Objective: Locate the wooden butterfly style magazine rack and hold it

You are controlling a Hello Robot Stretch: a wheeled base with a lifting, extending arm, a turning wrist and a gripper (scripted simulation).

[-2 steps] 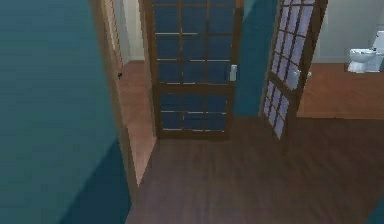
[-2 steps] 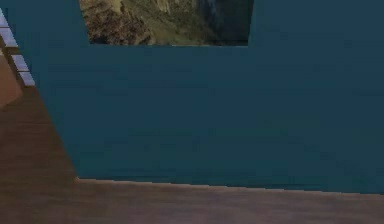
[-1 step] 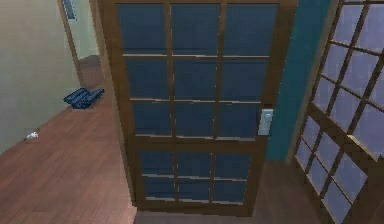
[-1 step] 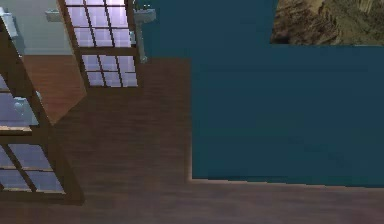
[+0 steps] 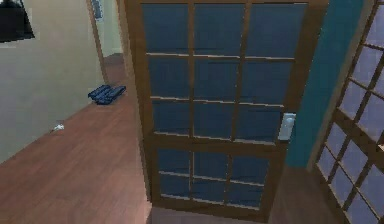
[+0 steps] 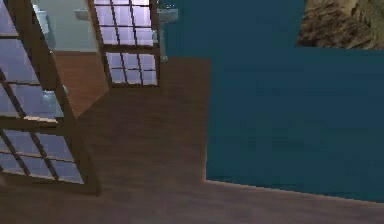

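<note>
Forward view: glass-paned wooden door [image 5: 215,100] close ahead

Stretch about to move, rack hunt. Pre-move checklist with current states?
1. Rack identified: not ok.
2. Straight ahead free: not ok, glass-paned door stands right in front.
3. Route at forward view's left: ok, wood floor runs past the door.
4. Floor clutter there: not ok, blue thing and small white thing lie on it.
5. Arm-side room: cannot tell, teal wall runs alongside.
</note>
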